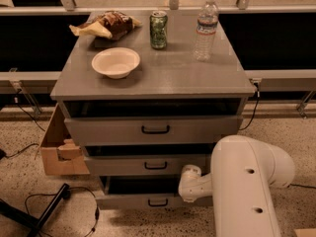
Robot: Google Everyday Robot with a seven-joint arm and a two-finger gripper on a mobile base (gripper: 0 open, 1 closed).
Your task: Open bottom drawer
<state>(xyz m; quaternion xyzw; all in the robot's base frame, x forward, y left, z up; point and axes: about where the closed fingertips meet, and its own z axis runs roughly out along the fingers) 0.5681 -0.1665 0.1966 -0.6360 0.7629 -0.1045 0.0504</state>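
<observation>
The grey cabinet has three drawers. The bottom drawer has the narrowest front and a small black bar handle. It stands pulled out a little, with a dark gap above its front. My white arm comes in from the lower right. My gripper is at the arm's end, against the right part of the bottom drawer, just above its front and right of the handle. The arm's wrist largely hides it.
The top drawer and middle drawer also stand slightly out. On the cabinet top are a bowl, a snack bag, a green can and a water bottle. A cardboard box sits at the left. Cables and a black stand lie on the floor.
</observation>
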